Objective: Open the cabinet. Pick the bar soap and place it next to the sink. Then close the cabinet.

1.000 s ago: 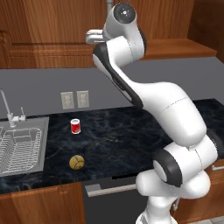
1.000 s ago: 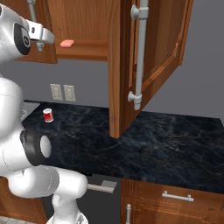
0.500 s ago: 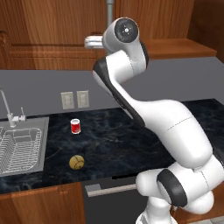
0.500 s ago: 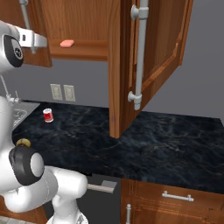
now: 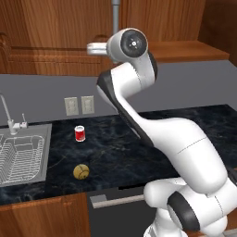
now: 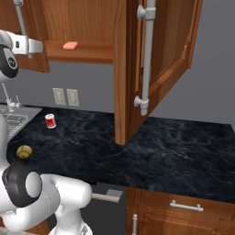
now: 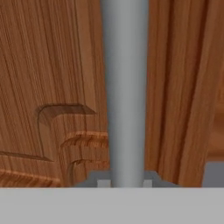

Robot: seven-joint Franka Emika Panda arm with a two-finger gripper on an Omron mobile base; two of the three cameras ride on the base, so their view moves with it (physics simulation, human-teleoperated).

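The gripper [image 6: 20,46] sits at the left door's grey handle [image 7: 125,87] of the cabinet [image 6: 151,69], whose right door stands wide open; whether the fingers clasp the bar cannot be told. The bar soap [image 6: 70,45] lies on the open shelf. A poorly followed swing arc could make the fingers slip off. Since half a second ago the upper arm has sunk slightly.

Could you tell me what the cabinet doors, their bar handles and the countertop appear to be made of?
The cabinet doors look like reddish-brown wood with a smooth satin finish: vertical grain and raised moulding show in the hand view. The bar handle looks like brushed grey metal, plain and matte, though painted plastic cannot be ruled out. The countertop seems polished black stone, with pale marble-like veining.
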